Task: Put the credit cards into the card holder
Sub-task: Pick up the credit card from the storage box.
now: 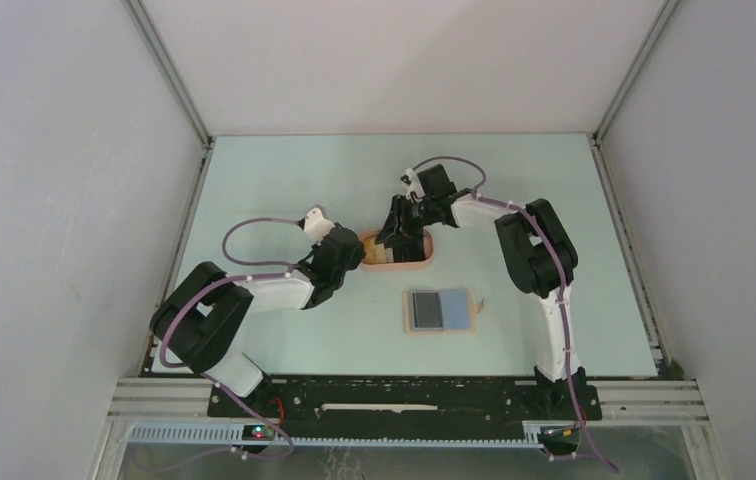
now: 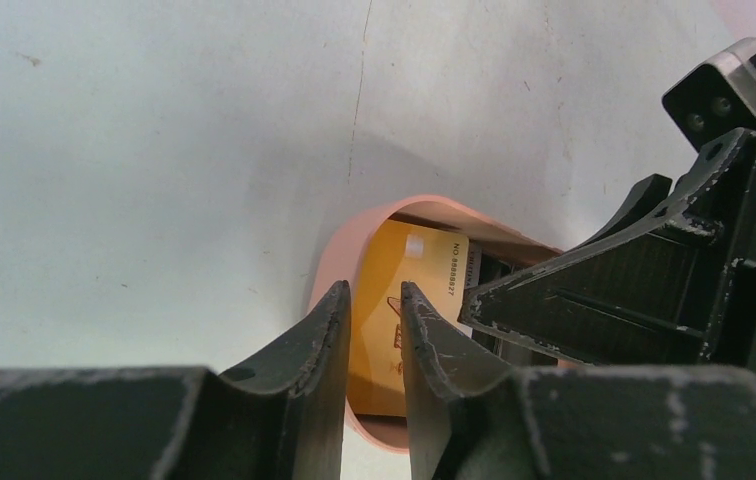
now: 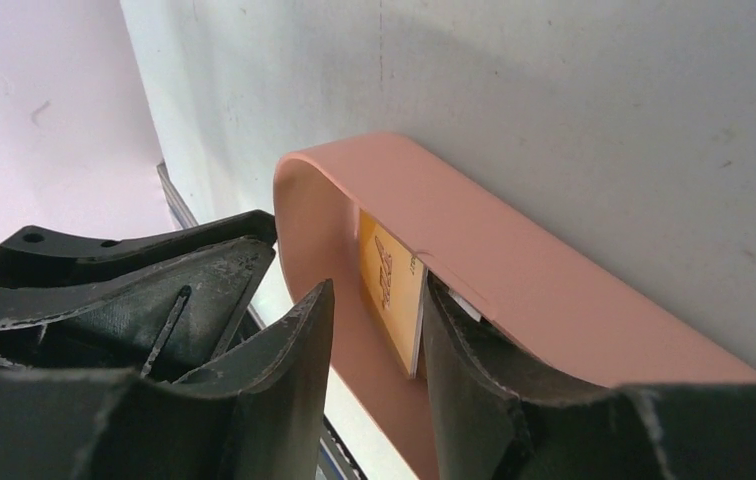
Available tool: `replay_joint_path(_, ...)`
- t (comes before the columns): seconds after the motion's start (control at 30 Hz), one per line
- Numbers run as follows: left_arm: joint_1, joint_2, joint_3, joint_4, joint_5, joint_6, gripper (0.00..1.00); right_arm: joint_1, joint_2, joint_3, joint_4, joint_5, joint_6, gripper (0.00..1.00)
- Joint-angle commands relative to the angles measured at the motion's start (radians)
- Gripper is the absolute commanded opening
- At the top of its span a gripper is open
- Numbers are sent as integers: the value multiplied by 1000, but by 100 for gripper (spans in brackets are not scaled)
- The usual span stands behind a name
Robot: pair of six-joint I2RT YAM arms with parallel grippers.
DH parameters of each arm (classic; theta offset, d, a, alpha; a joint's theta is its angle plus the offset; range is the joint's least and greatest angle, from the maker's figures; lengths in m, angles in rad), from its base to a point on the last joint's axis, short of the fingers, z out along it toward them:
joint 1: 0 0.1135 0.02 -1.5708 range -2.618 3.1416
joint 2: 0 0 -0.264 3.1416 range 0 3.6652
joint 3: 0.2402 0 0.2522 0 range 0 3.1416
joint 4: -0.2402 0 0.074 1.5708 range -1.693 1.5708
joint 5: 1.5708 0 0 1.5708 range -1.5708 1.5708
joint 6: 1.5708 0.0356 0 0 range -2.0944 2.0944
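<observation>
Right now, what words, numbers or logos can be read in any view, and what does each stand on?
"NO." followed by a row of digits: on the yellow-orange card in the pink tray; the digits are too blurred to read reliably.
Reddish-brown logo on the same card: no readable words.
Cards in the open card holder: too small to read.

Seen from above, your left pincer (image 1: 351, 252) and right pincer (image 1: 395, 236) cover only part of the pink tray (image 1: 427, 252), hiding some of its cards but not all. At the right wrist, a finger hides the yellow card's (image 3: 390, 285) edge, so its grip is unclear.
</observation>
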Motion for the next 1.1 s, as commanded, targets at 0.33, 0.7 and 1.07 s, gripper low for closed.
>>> replay_joint_path(0.33,-16,16,-10,58,51,12,29,34,-8,-13,135,-183,58,43)
replay_joint_path(0.7,-16,16,-11,62,54,15,28,37,13,23,24,-90,-16,47)
replay_joint_path(1.07,-17,17,-10,61,56,18,28,40,13,56,-80,19,-83,45)
